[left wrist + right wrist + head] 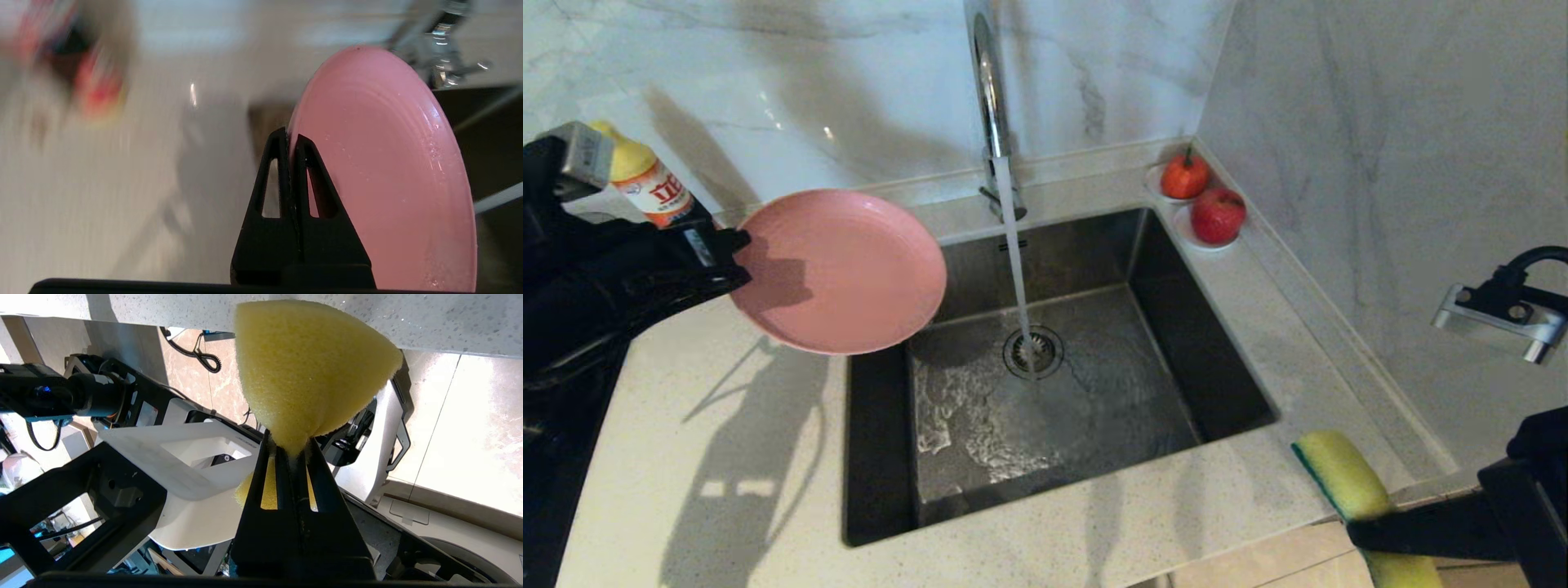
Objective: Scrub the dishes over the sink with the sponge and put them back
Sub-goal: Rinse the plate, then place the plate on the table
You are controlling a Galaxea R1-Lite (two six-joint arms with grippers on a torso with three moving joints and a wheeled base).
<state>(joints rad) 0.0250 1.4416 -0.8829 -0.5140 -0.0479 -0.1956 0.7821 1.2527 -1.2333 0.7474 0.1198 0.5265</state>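
Note:
My left gripper [737, 245] is shut on the rim of the pink plate [837, 269]. It holds the plate tilted in the air above the sink's [878, 457] back left corner and the counter beside it. In the left wrist view the fingertips [291, 136] pinch the plate's edge [388, 163]. Water runs from the chrome tap [990, 98] onto the drain strainer [1033, 353], to the right of the plate. My right gripper [1364, 527] is shut on the yellow sponge [1339, 474] at the counter's front right edge. The sponge [310, 367] is squeezed at its waist between the right gripper's fingers [291, 443].
A yellow-capped detergent bottle [645, 184] stands at the back left behind my left arm. Two red fruits [1184, 175] [1218, 215] sit on small white dishes at the sink's back right corner. A metal wall fitting [1503, 314] sticks out at right.

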